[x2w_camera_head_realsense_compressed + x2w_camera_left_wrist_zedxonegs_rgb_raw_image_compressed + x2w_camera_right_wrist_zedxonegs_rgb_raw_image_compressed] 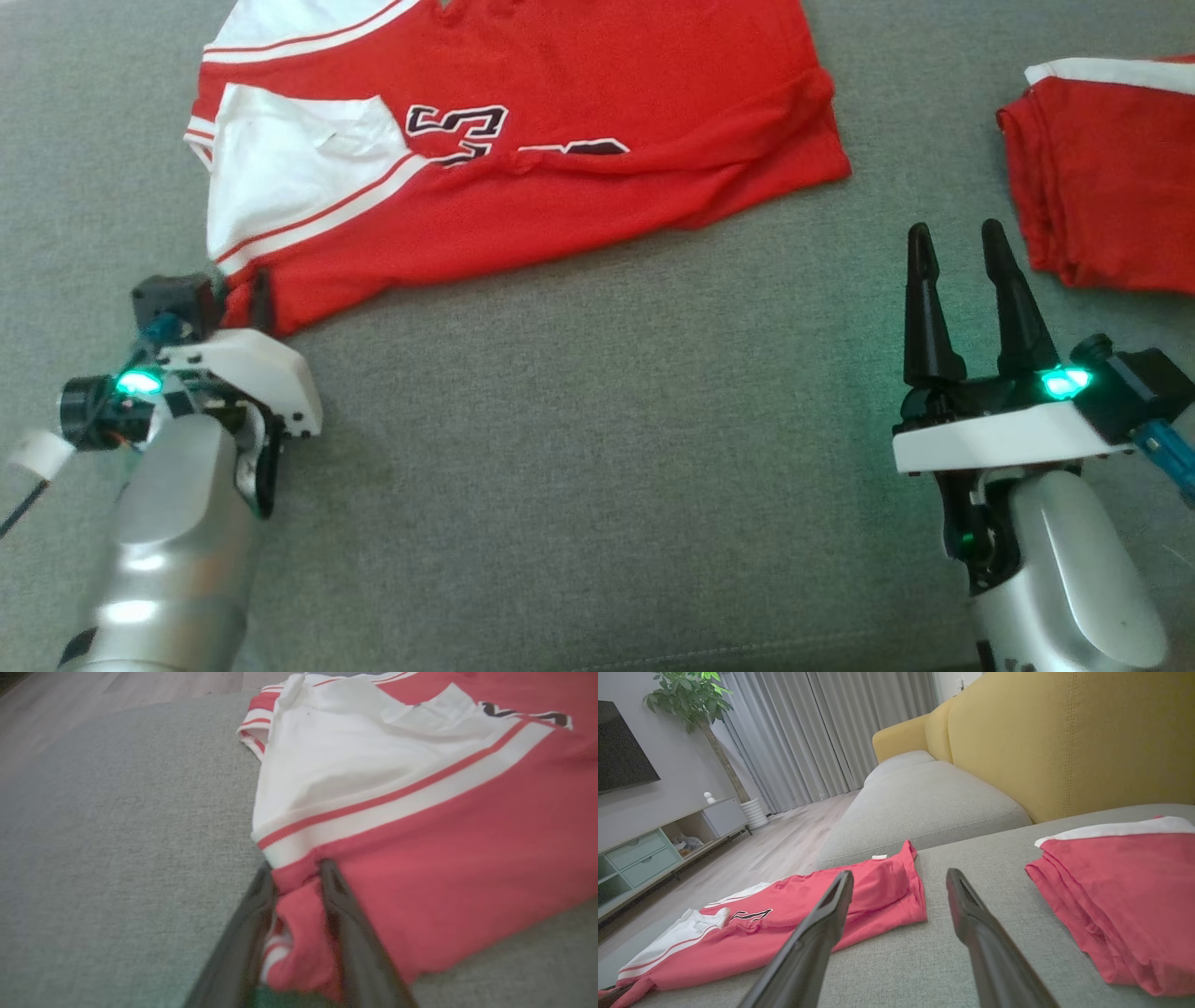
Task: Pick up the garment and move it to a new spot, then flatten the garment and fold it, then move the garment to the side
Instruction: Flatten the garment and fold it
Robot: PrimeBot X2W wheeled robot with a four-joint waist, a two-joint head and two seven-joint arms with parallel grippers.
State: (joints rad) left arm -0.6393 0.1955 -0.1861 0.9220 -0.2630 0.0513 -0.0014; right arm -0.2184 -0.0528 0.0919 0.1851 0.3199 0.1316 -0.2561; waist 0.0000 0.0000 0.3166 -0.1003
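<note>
The garment (523, 177) is a red jersey with white panels and dark numerals, spread across the grey sofa seat (579, 448). My left gripper (245, 301) sits at its near left corner. In the left wrist view the two dark fingers (348, 924) flank a bunched fold of the red hem (299, 933), and the left gripper (296, 870) is closing on it. My right gripper (955, 233) stands open over bare cushion, right of the jersey, holding nothing. The right wrist view looks between that open right gripper (900, 877) across the garment (784, 924).
A second red and white garment (1111, 177) lies folded at the right edge, close to my right fingers, also visible in the right wrist view (1125, 896). The yellow sofa backrest (1064, 742) rises behind. Wooden floor (775, 844), a cabinet (649, 849) and a potted plant (691, 700) lie beyond the seat edge.
</note>
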